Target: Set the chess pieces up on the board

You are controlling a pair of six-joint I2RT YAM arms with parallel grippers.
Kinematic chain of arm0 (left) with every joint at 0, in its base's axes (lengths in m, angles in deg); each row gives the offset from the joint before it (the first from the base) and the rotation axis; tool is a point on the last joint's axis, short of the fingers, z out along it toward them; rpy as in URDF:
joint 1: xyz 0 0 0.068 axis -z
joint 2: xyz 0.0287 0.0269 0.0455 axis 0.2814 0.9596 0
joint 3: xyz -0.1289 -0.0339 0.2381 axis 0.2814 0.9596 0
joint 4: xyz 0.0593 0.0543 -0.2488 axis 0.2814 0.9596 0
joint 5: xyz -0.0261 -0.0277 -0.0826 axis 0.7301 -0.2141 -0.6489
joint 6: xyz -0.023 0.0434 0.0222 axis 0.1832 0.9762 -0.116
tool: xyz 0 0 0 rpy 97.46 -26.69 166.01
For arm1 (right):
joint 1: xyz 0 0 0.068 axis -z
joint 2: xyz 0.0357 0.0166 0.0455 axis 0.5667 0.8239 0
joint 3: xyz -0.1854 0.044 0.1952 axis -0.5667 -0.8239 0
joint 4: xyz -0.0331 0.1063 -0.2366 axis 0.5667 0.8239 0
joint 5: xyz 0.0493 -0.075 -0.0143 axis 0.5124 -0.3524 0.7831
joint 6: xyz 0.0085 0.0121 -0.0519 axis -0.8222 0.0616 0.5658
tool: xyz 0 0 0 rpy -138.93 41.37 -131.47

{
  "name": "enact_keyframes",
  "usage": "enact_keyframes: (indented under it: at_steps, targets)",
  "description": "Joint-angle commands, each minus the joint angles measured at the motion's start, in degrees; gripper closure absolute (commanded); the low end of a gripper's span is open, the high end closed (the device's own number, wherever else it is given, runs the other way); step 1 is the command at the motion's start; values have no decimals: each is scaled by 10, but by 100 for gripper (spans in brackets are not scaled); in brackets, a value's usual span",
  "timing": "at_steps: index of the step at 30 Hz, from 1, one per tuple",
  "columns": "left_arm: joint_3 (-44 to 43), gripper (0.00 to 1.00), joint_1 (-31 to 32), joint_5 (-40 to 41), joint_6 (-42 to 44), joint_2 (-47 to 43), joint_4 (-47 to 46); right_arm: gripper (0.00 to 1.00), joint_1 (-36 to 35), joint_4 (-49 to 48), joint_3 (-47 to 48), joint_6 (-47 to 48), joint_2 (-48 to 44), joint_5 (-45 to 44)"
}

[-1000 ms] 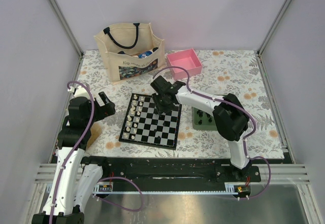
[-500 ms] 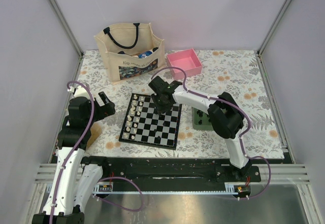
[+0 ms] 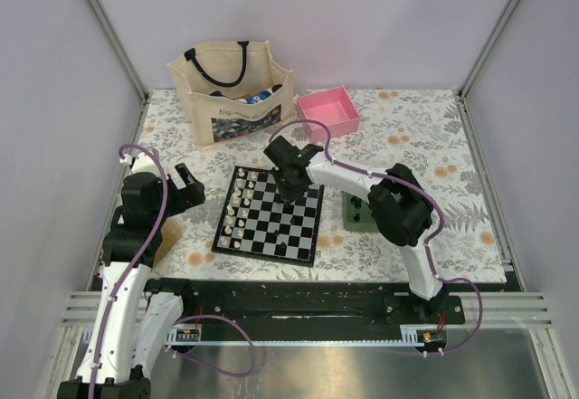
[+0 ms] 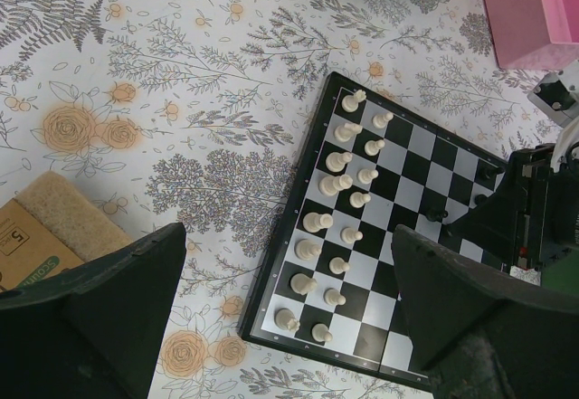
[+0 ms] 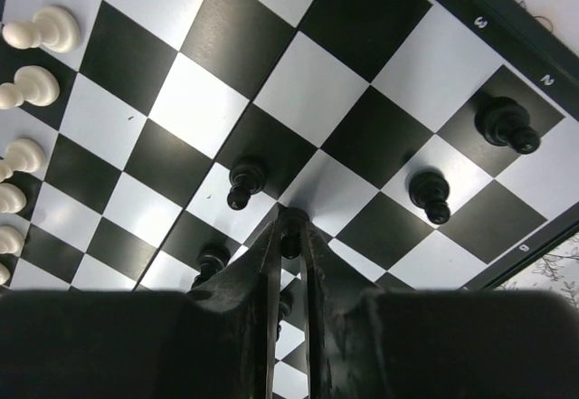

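Grip on a black chess piece (image 5: 289, 242) over the board (image 3: 271, 229)

A flowered cover spreads over the worktop (image 3: 425, 137), which is closed in by pale walls on three sides, with metal posts at the far corners. The board lies near the worktop's near edge, a little left of the middle. Cream-white chessmen (image 3: 239, 204) stand in two files along its left side. A green tray (image 3: 353, 222) sits just beside its right edge.

The right hand (image 3: 289, 185) hangs over the board's far squares, its fingers pressed almost together and pinching the small black piece at their tips. Five more black chess pieces (image 5: 246, 183) stand on squares close around it.

The left hand (image 3: 185, 186) is off the board toward the left edge, spread wide and holding nothing.

A tote bag (image 3: 231, 91) fills the far left corner and a pink box (image 3: 327, 113) sits at the far edge. From the tray to the right edge only the flowered cover shows.
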Motion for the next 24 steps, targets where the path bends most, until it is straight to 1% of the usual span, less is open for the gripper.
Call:
enact_keyframes:
  at_steps: [1,7,13,20,24]
  targets:
    - [0,1,-4,-12,-3,2,-22,81,-2,-2,6,11,-25,-39]
    - [-1,1,-4,-11,-3,2,-21,82,6,-10,-30,8,-54,-63]
    - [0,1,-4,-11,-3,2,-22,82,22,-23,-62,2,-68,-55]
    - [0,1,-5,-12,-3,2,-23,82,30,-29,-69,2,-72,-64]
    - [0,1,-5,-12,-2,2,-22,80,31,-30,-70,3,-69,-59]
